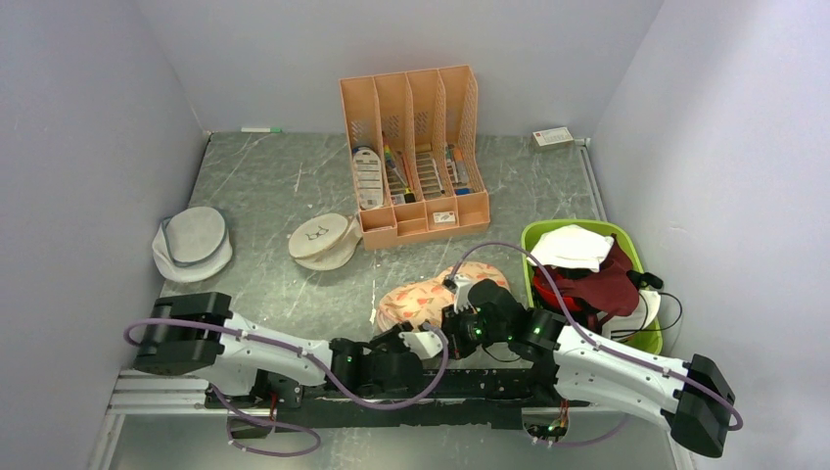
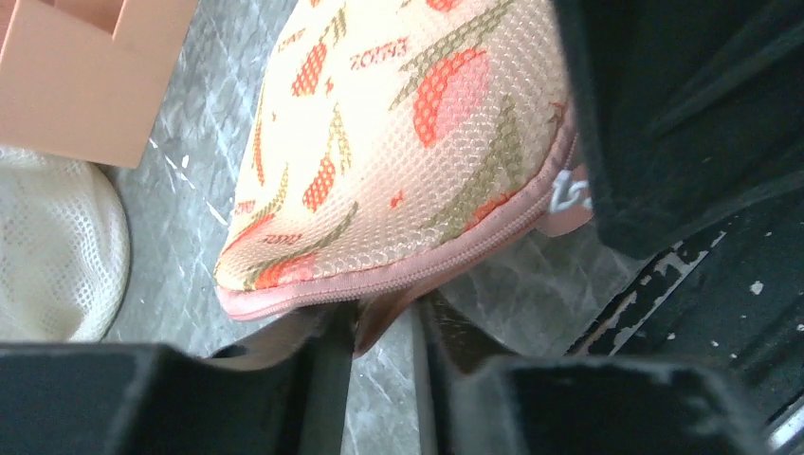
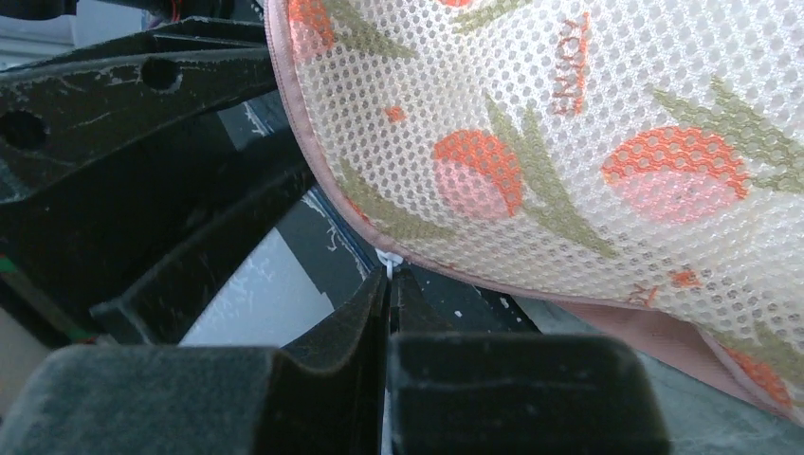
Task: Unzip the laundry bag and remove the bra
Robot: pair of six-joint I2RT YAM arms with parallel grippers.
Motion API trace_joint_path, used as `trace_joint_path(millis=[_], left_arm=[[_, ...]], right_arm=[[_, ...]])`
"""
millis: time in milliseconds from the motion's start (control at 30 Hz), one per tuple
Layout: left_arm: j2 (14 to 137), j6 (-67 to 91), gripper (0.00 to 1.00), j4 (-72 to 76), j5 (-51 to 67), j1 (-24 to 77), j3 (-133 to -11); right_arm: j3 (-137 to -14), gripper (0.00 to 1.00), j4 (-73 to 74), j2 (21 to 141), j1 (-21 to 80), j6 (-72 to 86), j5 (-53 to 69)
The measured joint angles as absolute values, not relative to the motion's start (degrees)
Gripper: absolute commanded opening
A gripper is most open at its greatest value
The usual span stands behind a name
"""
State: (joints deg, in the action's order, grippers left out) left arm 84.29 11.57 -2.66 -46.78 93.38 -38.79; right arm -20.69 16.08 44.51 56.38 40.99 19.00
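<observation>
top view gives the layout the wrist cams miss. the laundry bag [image 1: 419,300] lies on the grey table [image 1: 264,186] near the front edge, just ahead of the arm bases. an orange file organizer [image 1: 416,147] stands behind it and a green basket [image 1: 624,235] of clothes is just to its right. a round beige pouch [image 1: 323,240] and a white mesh pouch [image 1: 193,245] sit well apart on the left. both arms reach in to the bag's near edge, but from above the fingers can't be read (black on black, too small).

left wrist view fills that in. the left gripper [image 2: 387,315] is closed to a narrow slot with a pink flap from the bag's lower edge caught in it, and a sliver of table shows deeper in the slot. the other arm's black body blocks the right side of this view, with a bit of white at the seam beside it.

right wrist view shows what that white bit is. the right gripper [image 3: 389,284] has its fingers pressed tight together, pinching the white zip pull [image 3: 385,258] right under the bag's pink rim.

bag itself: domed, cream-peach mesh with orange-red fruit, olive leaves and small orange lettering, bound in pink. the pink zip looks closed along the stretch in view (contents not visible).
</observation>
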Motion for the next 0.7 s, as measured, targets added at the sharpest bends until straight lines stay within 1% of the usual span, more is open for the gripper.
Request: trace_joint_path(millis=[33, 67, 100, 267, 500, 600, 700], left_arm=[[83.61, 11.62, 0.2, -1.85, -46.81, 92.82, -37.78], [82.7, 11.75, 0.1, -0.91, -46.65, 92.4, -36.67], [81.97, 11.94, 0.07, -0.16, -46.39, 92.27, -35.94], [79.4, 16.34, 0.07, 0.14, -46.46, 91.96, -34.09], [71.94, 30.74, 0.07, -8.75, -50.0, 91.66, -32.45], [69.14, 35.24, 0.07, -12.05, -51.7, 90.78, -32.14], [68.93, 38.13, 0.07, -14.0, -53.3, 90.15, -32.14]], right_arm=[[-20.69, 0.0, 16.08, 44.47, 56.38, 40.97, 18.68], [-20.71, 0.0, 16.03, 44.38, 56.38, 40.99, 18.37], [-20.8, 0.0, 16.05, 44.36, 56.38, 40.97, 18.11], [-22.26, 0.0, 16.47, 45.95, 56.38, 40.95, 15.42], [-24.4, 0.0, 21.3, 48.14, 55.51, 43.7, 4.99], [-24.91, 0.0, 23.9, 48.03, 52.16, 45.54, -0.45], [-24.99, 0.0, 25.76, 47.81, 45.63, 46.54, -5.8]])
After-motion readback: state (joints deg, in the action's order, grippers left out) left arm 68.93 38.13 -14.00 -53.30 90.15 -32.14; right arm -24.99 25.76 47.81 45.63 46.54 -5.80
